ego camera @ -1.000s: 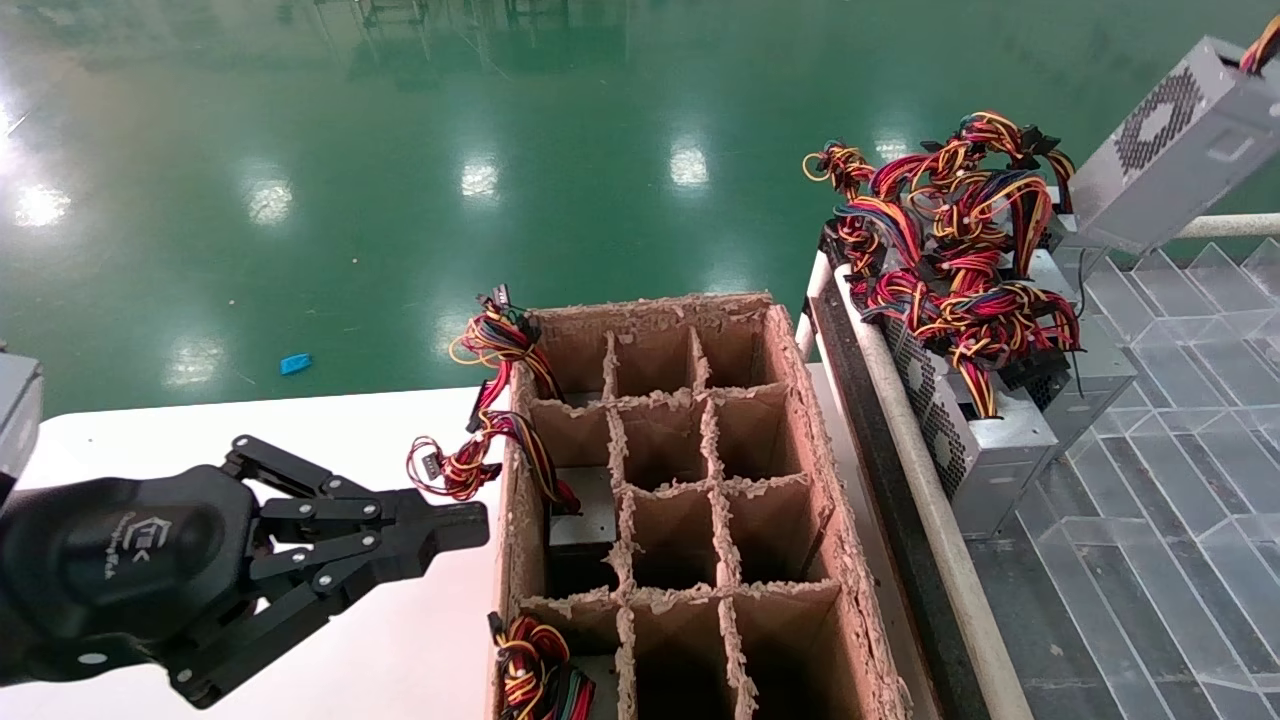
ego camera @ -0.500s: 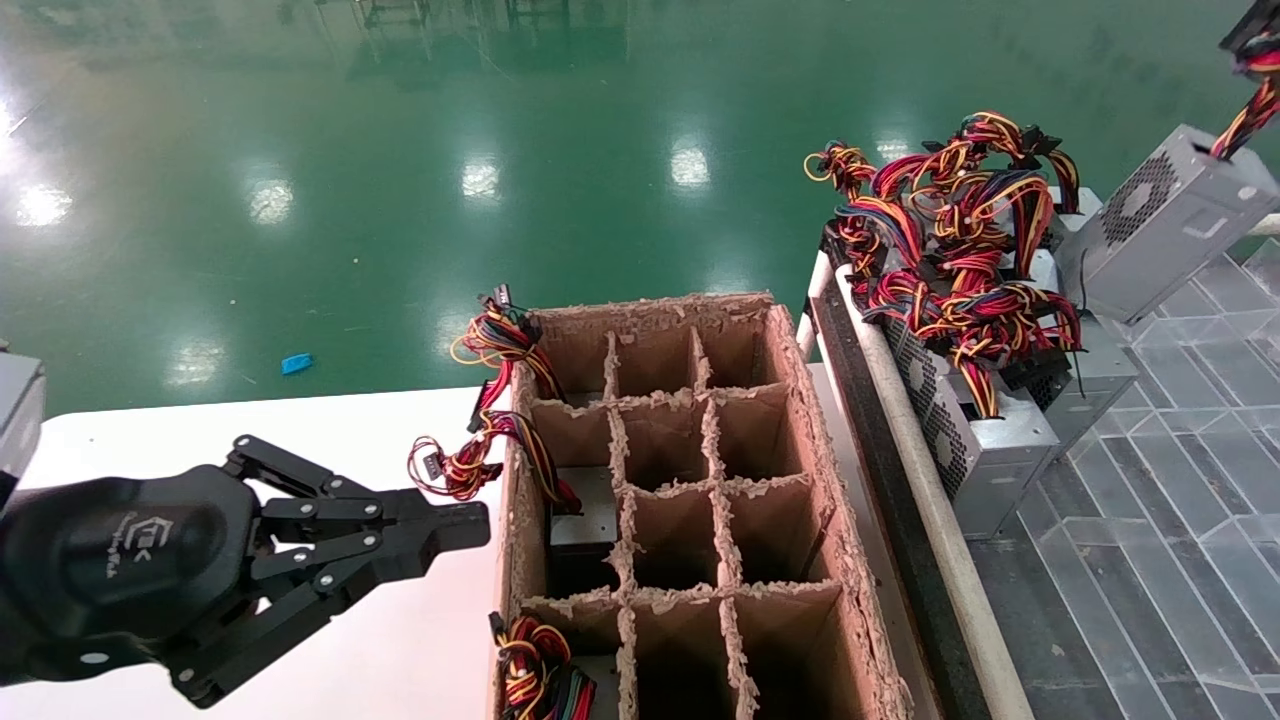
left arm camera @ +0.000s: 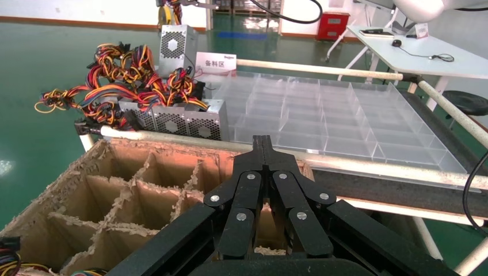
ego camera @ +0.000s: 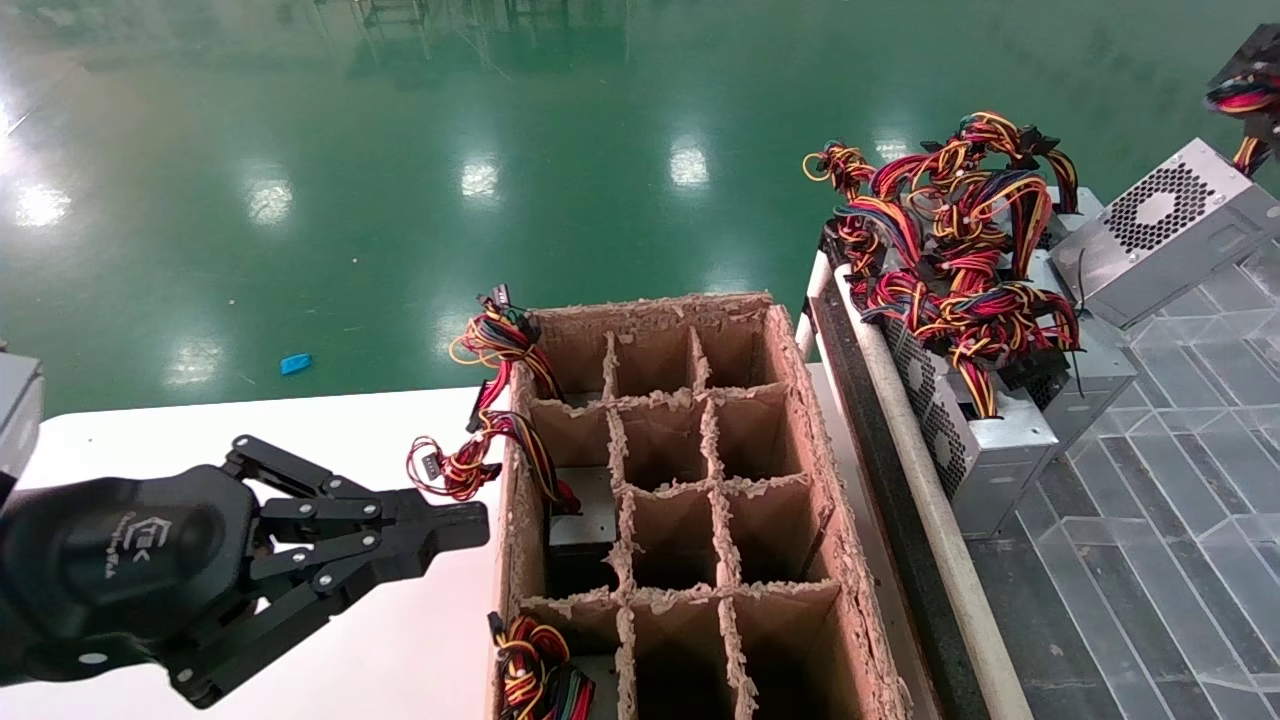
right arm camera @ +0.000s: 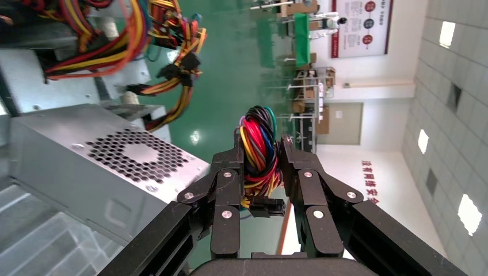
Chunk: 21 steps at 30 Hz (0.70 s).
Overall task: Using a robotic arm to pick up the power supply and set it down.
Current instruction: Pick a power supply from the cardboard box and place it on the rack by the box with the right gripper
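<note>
Fingers [right arm camera: 290,167] of our right gripper [right arm camera: 260,150] clench the wire bundle [right arm camera: 258,141]; the power supply [right arm camera: 92,167] hangs beside them. Our left gripper [left arm camera: 262,144] is clenched, parked.

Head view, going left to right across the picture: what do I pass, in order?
Left gripper, shut, over the white table → brown cardboard divider box → stacked power supplies with tangled wires → power supply hanging by its wire bundle.

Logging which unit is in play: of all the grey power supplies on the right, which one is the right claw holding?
The power supply set apart at far right, vent grille up. The right claw clamps its wire bundle; the others sit packed together, untouched.
</note>
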### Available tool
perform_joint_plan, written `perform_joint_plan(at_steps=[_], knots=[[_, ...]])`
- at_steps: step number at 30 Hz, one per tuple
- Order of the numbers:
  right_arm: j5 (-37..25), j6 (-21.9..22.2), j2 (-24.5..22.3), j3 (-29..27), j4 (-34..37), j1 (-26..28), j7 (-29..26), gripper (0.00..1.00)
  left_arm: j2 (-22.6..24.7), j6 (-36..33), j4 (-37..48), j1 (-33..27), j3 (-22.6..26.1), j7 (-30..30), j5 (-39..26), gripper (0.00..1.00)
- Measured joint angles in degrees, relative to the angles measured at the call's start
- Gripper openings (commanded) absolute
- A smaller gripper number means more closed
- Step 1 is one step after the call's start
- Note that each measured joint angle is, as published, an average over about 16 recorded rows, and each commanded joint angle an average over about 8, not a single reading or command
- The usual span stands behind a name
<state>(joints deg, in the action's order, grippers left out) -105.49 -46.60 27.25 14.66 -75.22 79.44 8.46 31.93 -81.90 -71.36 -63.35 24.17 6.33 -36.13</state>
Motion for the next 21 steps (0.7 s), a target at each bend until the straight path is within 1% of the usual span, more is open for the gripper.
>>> perform_joint_plan(at_steps=[13,21], knots=[[-0.08,0.84,-0.64,-0.41,-0.16,-0.63,0.38,0.00,0.00,0.00,0.00,0.00,0.00,0.00,0.00,0.00],[-0.26,1.36,0.14,-0.04,1.29,-1.42,0.64,0.00,0.00,0.00,0.00,0.00,0.00,0.00,0.00,0.00]])
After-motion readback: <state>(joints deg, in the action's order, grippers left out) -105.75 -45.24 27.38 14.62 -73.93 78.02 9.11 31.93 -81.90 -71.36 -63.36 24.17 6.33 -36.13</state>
